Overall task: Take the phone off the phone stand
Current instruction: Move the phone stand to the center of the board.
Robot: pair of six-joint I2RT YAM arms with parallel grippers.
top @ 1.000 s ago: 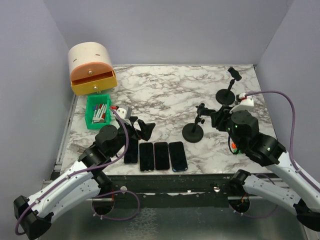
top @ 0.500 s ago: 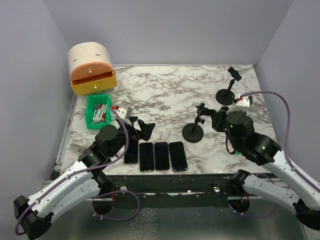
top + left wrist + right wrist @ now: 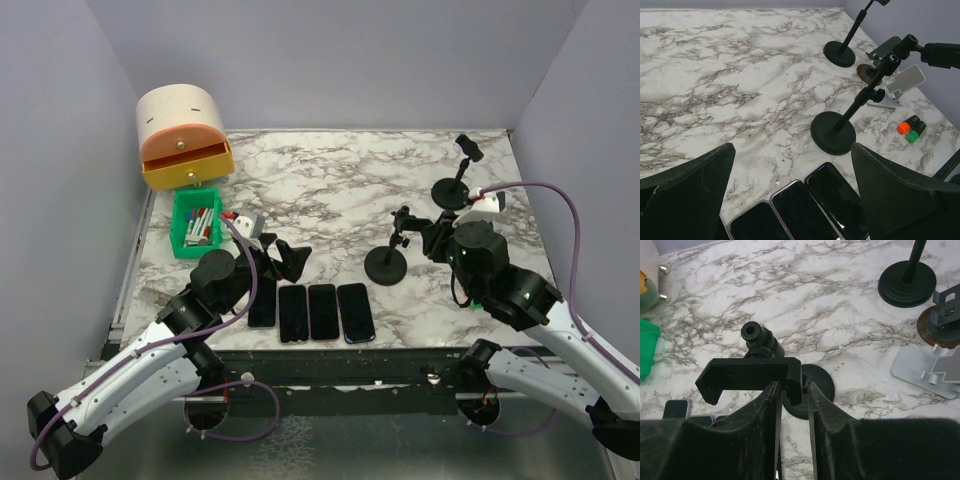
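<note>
The black phone stand [image 3: 386, 264] stands mid-table on a round base, and its clamp [image 3: 747, 377] holds nothing. My right gripper [image 3: 793, 387] is shut on the clamp's right end, one finger on each side of it; the gripper [image 3: 428, 235] sits just right of the stand. Several dark phones [image 3: 322, 311] lie flat in a row near the front edge. Above their left end my left gripper [image 3: 285, 255] hangs open, its fingers [image 3: 685, 192] wide apart over the phones [image 3: 835, 197] and touching nothing.
A second black stand [image 3: 455, 188] and a silver folding stand [image 3: 927, 370] sit at the back right. Orange and green markers [image 3: 909, 129] lie right of the stand. At the left are a green bin [image 3: 197, 222] of pens and a yellow drawer box [image 3: 183, 135].
My right gripper has shifted slightly left onto the stand's clamp and narrowed around its end. The left arm and the phones have not moved.
</note>
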